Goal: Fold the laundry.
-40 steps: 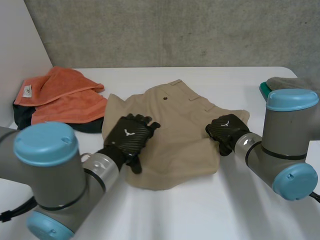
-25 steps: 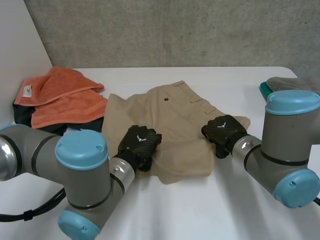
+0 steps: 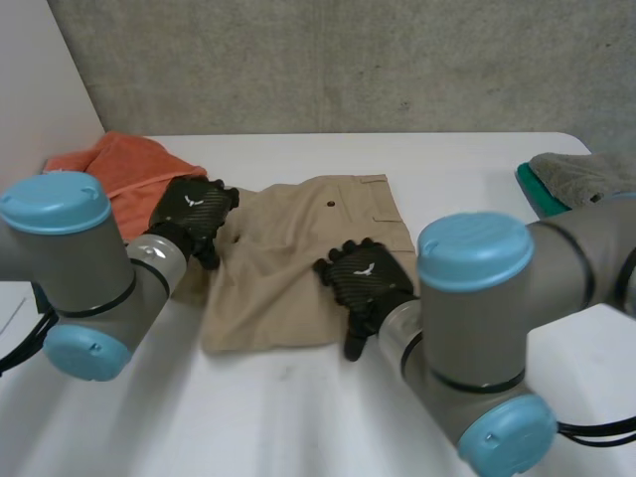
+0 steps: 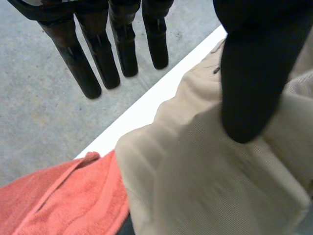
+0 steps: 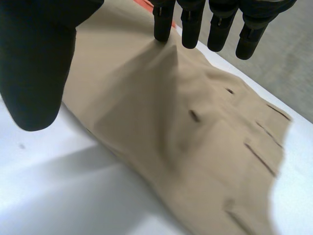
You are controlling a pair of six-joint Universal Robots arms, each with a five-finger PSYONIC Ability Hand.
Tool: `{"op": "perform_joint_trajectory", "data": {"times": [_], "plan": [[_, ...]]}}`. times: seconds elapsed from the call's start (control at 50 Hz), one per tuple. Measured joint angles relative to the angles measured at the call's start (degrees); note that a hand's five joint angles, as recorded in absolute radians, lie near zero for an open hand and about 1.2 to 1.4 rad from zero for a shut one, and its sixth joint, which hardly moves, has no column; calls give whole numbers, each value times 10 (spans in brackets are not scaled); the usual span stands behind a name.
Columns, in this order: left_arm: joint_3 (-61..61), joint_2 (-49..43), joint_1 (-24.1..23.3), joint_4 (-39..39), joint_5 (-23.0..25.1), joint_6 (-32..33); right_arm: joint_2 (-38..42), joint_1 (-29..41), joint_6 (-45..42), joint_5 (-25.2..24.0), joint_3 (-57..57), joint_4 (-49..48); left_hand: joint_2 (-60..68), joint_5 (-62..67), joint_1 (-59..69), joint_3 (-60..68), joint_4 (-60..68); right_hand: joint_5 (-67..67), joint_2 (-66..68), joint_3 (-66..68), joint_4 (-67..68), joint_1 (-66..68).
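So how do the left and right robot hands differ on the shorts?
The left robot hand is at the khaki shorts' left edge, beside the orange towel; the right robot hand is over their right side. The right's fingertips are above the cloth; the left's are off it. Both are open.

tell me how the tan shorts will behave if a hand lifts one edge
Probably floppy: the tan shorts wrinkle into a peak near the right hand fingertips, so a lifted edge would likely drape. Pushed, they may bunch or slide on the smooth white table. Probably light: thin cloth lying flat.
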Motion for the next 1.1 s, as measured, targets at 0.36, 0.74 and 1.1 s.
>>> {"op": "perform_joint_trajectory", "data": {"times": [0.36,0.74,1.1], "plan": [[-231,284,15,-97,-3,-101,-127,-149,-178,-91,89,63,50,53,79,44,52,0,1,0,0,0],[-262,205,73,-170,104,-207,13,-145,-250,-103,128,-132,30,24,49,28,25,168,171,171,172,156],[-153,42,-21,-58,-15,-153,66,-149,-267,-87,89,-194,399,388,430,388,394,541,553,556,561,491]]}}
